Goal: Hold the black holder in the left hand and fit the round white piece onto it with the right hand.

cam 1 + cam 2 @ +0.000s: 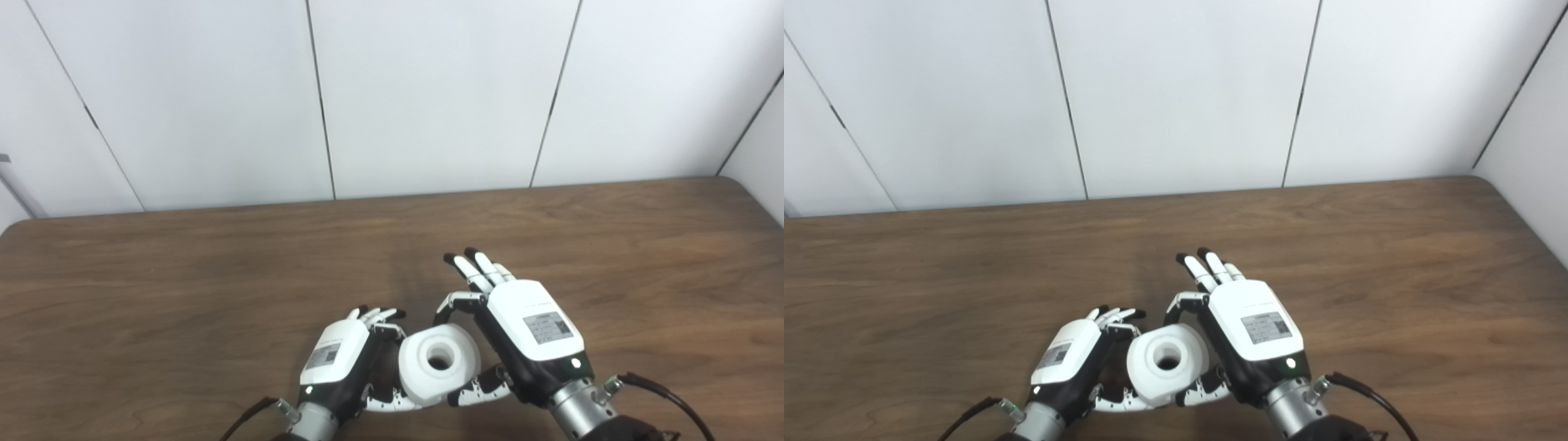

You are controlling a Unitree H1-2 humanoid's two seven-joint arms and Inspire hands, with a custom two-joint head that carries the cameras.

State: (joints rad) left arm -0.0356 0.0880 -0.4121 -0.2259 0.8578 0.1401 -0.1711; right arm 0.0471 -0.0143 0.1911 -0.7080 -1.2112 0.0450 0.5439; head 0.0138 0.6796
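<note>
Robot hands meet low over a brown wooden table (184, 275), white wall panels (429, 92) behind. Left hand (343, 361) has its fingers curled toward the centre; whether it grips anything, or where the black holder is, cannot be told. Between both hands sits the round white piece (438, 364), its central hole facing up. Right hand (527, 331) pinches that piece between thumb and one bent finger, its other fingers stretched out straight
</note>
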